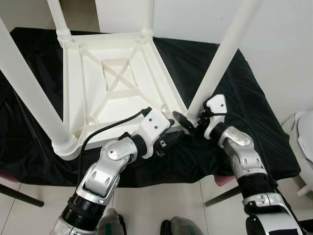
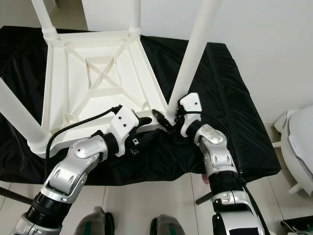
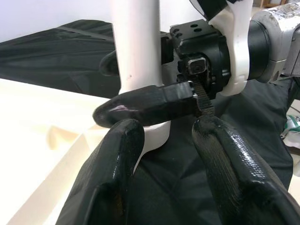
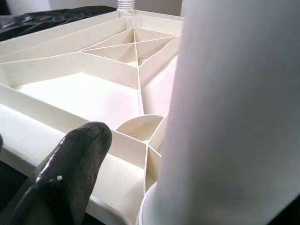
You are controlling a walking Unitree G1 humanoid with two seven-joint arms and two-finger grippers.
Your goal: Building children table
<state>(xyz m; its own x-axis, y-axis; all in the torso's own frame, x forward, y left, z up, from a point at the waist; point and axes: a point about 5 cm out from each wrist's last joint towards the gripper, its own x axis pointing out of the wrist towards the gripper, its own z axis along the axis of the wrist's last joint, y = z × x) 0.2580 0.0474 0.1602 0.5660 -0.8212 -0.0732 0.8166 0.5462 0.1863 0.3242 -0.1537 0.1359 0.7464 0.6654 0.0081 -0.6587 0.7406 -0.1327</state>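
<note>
Right gripper [image 1: 188,122] open around upright leg [image 1: 222,56] base at tabletop [image 1: 117,83] corner; left gripper [image 1: 168,139] parted, just beside.

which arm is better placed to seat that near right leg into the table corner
Right, I'd judge: the right gripper has its fingers around the leg base at the tabletop corner. The left gripper sits just short, open, holding nothing.

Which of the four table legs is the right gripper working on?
The leg at the upturned table's near right corner. The right gripper sits at its base, fingers around it, with the left gripper alongside. The other three legs stand untouched.
</note>
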